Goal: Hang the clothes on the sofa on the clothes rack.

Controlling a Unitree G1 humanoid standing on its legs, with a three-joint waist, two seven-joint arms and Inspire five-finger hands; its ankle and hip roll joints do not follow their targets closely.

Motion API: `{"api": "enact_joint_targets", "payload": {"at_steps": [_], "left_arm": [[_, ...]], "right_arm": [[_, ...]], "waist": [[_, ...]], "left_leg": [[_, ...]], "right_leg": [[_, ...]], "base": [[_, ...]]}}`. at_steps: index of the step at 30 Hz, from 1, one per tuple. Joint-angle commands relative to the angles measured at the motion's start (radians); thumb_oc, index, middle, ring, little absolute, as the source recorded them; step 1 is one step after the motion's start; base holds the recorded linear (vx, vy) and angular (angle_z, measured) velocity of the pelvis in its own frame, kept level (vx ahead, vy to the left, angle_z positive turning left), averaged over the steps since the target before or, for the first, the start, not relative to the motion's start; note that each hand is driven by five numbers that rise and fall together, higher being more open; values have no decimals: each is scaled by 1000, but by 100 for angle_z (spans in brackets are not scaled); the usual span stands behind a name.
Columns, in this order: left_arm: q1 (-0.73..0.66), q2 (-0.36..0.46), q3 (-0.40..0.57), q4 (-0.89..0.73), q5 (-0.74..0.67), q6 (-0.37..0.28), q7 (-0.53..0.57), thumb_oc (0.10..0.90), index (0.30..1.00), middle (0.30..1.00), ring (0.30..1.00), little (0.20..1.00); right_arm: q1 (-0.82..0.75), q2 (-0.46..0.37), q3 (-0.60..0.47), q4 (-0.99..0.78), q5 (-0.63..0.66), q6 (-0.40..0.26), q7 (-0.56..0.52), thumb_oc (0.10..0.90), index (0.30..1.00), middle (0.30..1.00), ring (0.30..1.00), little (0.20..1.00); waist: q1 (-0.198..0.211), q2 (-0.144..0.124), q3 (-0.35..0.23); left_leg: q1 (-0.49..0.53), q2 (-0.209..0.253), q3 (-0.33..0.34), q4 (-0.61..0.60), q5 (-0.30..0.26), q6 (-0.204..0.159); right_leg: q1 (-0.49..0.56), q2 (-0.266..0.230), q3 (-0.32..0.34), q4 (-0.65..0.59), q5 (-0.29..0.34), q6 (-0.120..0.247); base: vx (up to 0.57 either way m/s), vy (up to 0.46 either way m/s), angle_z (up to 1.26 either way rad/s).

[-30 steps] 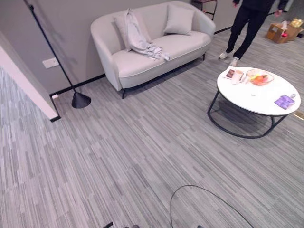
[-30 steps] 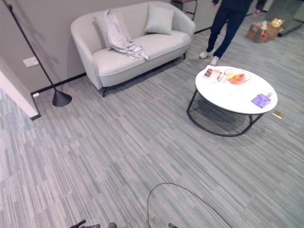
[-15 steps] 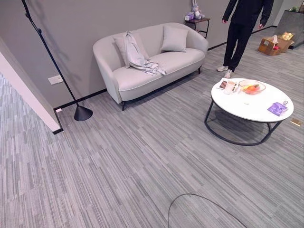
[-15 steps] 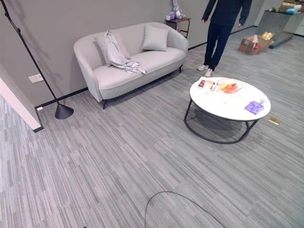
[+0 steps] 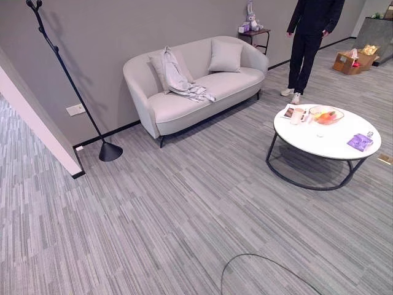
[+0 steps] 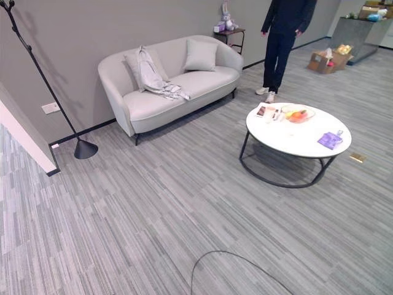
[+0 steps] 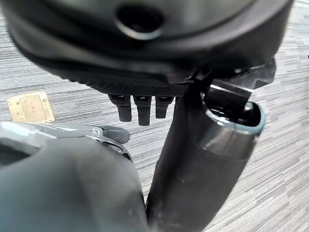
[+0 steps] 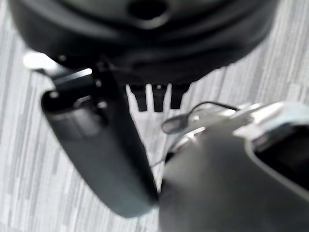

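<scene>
Well, the clothes (image 5: 179,75) lie draped on the sofa (image 5: 196,92), far off; left robot hand (image 7: 145,108) and right robot hand (image 8: 154,99) hang relaxed, empty. Approaching, it could clip the coffee table or clothes rack.

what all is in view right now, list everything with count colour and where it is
sofa: 1, light grey, against the wall
clothes: 1 grey garment, draped over the sofa's back and seat
cushions: 2, light grey, on the sofa; one is behind the clothes
clothes rack: 1, black, slanted pole on a cone base, left of the sofa
coffee table: 1, round white top, black frame, right of the sofa
fruit bowl: 1, clear, orange fruit, on the table
purple item: 1, on the table's near right
side table: 1, dark, beyond the sofa, with a soft toy
cardboard box: 1, brown, far right floor
person: 1, dark clothes, behind the table
left hand: dark, fingers relaxed over the floor
right hand: dark, fingers relaxed over the floor
</scene>
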Motion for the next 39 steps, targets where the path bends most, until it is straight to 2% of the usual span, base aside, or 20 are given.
{"api": "enact_joint_targets", "payload": {"at_steps": [1, 9, 11, 12, 14, 15, 16, 17, 18, 20, 22, 23, 26, 28, 31, 33, 34, 35, 36, 39], "left_arm": [[-37, -47, -20, 57, 33, -14, -22, 800, 900, 900, 900, 900], [-38, -40, -26, 57, 48, -11, -25, 800, 900, 900, 900, 900], [-54, -33, -24, 57, 42, -8, -27, 800, 900, 900, 900, 900], [-59, -31, -31, 54, 46, -8, -23, 800, 900, 900, 900, 900], [-74, -29, -28, 50, 30, -7, -18, 800, 900, 900, 900, 900], [-73, -28, -24, 53, 22, -6, -18, 800, 900, 900, 900, 900], [-71, -25, -14, 57, 17, -7, -18, 800, 900, 900, 900, 900], [-79, -15, -8, 66, 23, -9, -15, 800, 900, 900, 900, 900], [-95, -6, -17, 62, 30, -15, -4, 800, 900, 900, 900, 900], [-94, 1, -28, 59, 70, -29, 5, 800, 900, 900, 900, 900], [-84, -9, -60, 52, 102, -29, 10, 800, 900, 900, 900, 900], [-91, -22, -105, 48, 138, -24, 14, 800, 900, 900, 900, 900], [-98, -26, -133, 37, 161, -29, 22, 800, 900, 900, 900, 900], [-107, -24, -160, 22, 183, -38, 28, 800, 900, 900, 900, 900], [-115, -22, -159, 9, 158, -39, 28, 800, 900, 900, 900, 900], [-116, -20, -128, 12, 109, -29, 28, 800, 900, 900, 900, 900], [-116, -19, -128, 12, 109, -29, 28, 800, 900, 900, 900, 900], [-126, -5, -83, 19, 93, -38, 25, 800, 900, 900, 900, 900], [-137, 2, -113, 21, 88, -41, 29, 800, 900, 900, 900, 900], [-136, -2, -109, 25, 77, -44, 24, 800, 900, 900, 900, 900]], "right_arm": [[-66, 32, -4, 56, -32, -22, 19, 800, 900, 900, 900, 900], [-55, 28, -12, 54, -55, -14, 31, 800, 900, 900, 900, 900], [-60, 26, -23, 46, -56, -13, 34, 800, 900, 900, 900, 900], [-51, 22, -38, 46, -41, -11, 35, 800, 900, 900, 900, 900], [-60, 18, -48, 32, -26, -12, 36, 800, 900, 900, 900, 900], [-53, 27, -48, 30, -19, -13, 38, 800, 900, 900, 900, 900], [-47, 37, -48, 27, 1, -13, 37, 800, 900, 900, 900, 900], [-59, 35, -54, 23, 25, -13, 26, 800, 900, 900, 900, 900], [-67, 32, -67, 17, 48, -10, 21, 800, 900, 900, 900, 900], [-51, 37, -68, 16, 53, -8, 24, 800, 900, 900, 900, 900], [-35, 35, -70, 33, 56, -11, 19, 800, 900, 900, 900, 900], [-45, 22, -74, 37, 76, -22, 7, 800, 900, 900, 900, 900], [-58, 10, -56, 9, 94, -39, 12, 800, 900, 900, 900, 900], [-72, -2, -41, -20, 105, -55, 19, 800, 900, 900, 900, 900], [-61, -12, -35, -17, 104, -60, 19, 800, 900, 900, 900, 900], [-58, -10, -32, -2, 91, -51, 9, 800, 900, 900, 900, 900], [-59, -10, -32, -2, 91, -50, 9, 800, 900, 900, 900, 900], [2, -111, -65, 32, 17, 16, 95, 800, 900, 900, 900, 900], [-99, -55, -22, 63, 38, -30, 18, 800, 900, 900, 900, 900], [-113, -49, -23, 67, 29, -33, 19, 800, 900, 900, 900, 900]], "waist": [[-11, -44, -14], [-7, -44, -2], [-9, -36, 32], [-24, -26, 63], [-36, 1, 103], [-45, 10, 103], [-49, -4, 99], [-57, -30, 90], [-73, -41, 92], [-87, -68, 71], [-96, -60, 41], [-96, -46, 29], [-89, -38, 17], [-85, -33, 19], [-70, -40, 36], [-58, -61, 72], [-58, -60, 73], [-66, -69, 89], [3, -77, 100], [17, -78, 101]], "left_leg": [[-27, -53, -34, -20, -42, 22], [-19, -82, -50, -15, -74, 47], [-6, -98, -67, -9, -93, 78], [35, -120, -95, -4, -113, 107], [69, -123, -108, -10, -123, 136], [98, -123, -118, -22, -140, 133], [105, -127, -136, -23, -152, 119], [114, -128, -142, -30, -177, 87], [141, -116, -155, -30, -199, 67], [179, -102, -149, -30, -231, 54], [196, -52, -151, -30, -228, 37], [183, 6, -164, -18, -212, 15], [178, 43, -164, 7, -174, -16], [153, 70, -166, 73, -106, -46], [75, 111, -174, 321, 7, -65], [2, 141, -164, 525, 78, -31], [0, 143, -164, 530, 75, -31], [-35, 124, -167, 548, 40, -18], [-195, -28, -246, 521, -103, 25], [-224, -74, -273, 460, -122, 32]], "right_leg": [[1, -15, 39, 10, -47, 18], [-4, -45, 28, 59, -56, 35], [-88, -78, 16, 269, -94, 51], [-168, -122, 28, 518, -29, 96], [-285, -151, 60, 775, 61, 124], [-328, -161, 41, 790, 33, 115], [-312, -137, 26, 626, -9, 89], [-313, -139, 33, 272, 51, 90], [-335, -150, 101, 163, 109, 117], [-316, -130, 149, 135, 124, 116], [-312, -84, 135, 165, 104, 96], [-308, -35, 109, 176, 63, 71], [-292, 0, 93, 155, 53, 49], [-263, 29, 84, 115, 48, 31], [-154, 70, 89, 22, 14, -25], [-88, 83, 112, 9, -17, -63], [-88, 84, 112, 10, -17, -63], [-79, 82, 135, 10, -19, -63], [-51, 67, 169, 5, -32, -47], [-47, 61, 180, 5, -38, -40]], "base": [[29, 56, 0], [37, 100, 2], [-4, 287, 6], [46, 356, 36], [52, 304, 121], [185, 87, 93], [398, -226, 4], [491, -360, -15], [556, -369, -1], [464, -240, 82], [404, -327, 50], [348, -389, -68], [275, -305, -18], [197, -256, -26], [248, -313, 7], [303, -321, 24], [149, -132, -20], [183, -47, -43], [185, -49, -34], [172, 15, -62]]}}
